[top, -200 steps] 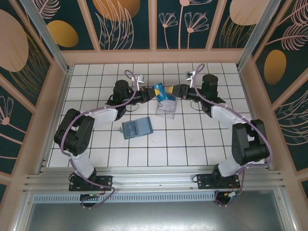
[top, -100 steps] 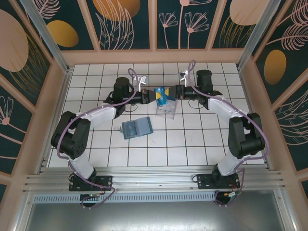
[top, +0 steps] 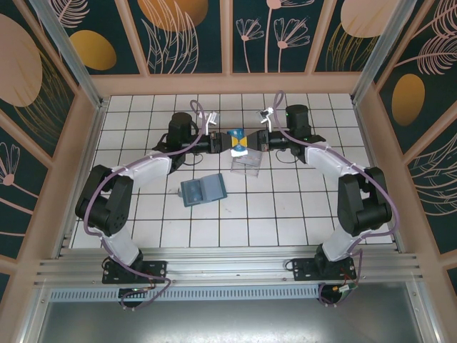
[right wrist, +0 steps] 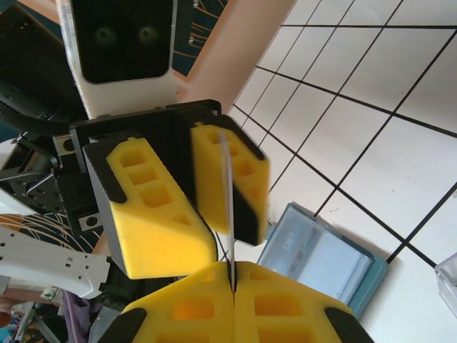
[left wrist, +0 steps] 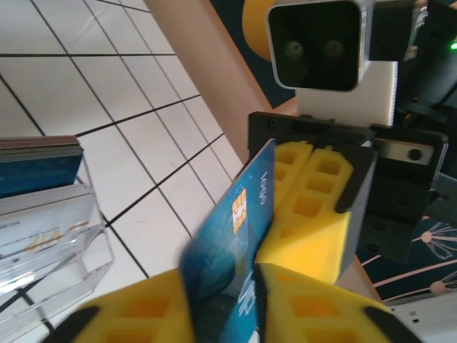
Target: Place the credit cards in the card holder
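The right jaws pinch the blue card (top: 238, 141) tight, up over the tray (top: 246, 164). The left jaws sit loose around it. The holder (top: 203, 190) lies open on the surface, nearer the left arm.

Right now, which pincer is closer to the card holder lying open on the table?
Left. The left pincer hangs just behind the card holder; the right pincer is farther right, behind the clear tray.
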Tool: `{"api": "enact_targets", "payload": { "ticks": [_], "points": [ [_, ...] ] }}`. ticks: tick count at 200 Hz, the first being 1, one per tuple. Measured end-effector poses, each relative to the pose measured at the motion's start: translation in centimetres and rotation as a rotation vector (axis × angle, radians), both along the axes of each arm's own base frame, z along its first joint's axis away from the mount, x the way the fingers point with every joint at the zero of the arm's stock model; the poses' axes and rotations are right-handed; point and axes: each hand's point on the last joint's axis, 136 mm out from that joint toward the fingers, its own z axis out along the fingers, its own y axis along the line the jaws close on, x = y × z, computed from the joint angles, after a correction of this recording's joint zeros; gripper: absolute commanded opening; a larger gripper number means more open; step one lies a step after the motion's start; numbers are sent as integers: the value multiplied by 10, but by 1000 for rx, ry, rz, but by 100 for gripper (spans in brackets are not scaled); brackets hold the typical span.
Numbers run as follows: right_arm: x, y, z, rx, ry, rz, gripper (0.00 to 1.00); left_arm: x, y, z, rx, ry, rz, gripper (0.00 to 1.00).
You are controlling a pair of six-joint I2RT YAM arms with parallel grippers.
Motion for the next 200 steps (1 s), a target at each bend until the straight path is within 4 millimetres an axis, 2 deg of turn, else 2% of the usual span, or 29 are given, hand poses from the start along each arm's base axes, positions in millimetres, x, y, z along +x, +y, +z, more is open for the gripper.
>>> {"api": "enact_targets", "payload": {
  "ticks": [45,73,97,127,166,183,200],
  "points": [
    [3,-2,-6,-23,13,-27,7,19,15,-5,20,0,94,34],
    [6,-4,-11,-40,16,-50,6,32,36,-17,56,25,180,33],
    [3,2,-25,-71,37,-59,6,33,58,-26,102,32,254,32],
    [-24,34,-56,-115,111,-12,6,18,83,-41,177,31,329,31],
    [-69,85,-101,-172,237,53,6,-11,118,-83,316,94,419,30],
    [-80,101,-117,-200,280,42,5,-23,130,-101,364,128,450,30],
    [-89,107,-133,-213,324,15,5,-33,140,-117,408,163,470,30]
  ]
}}
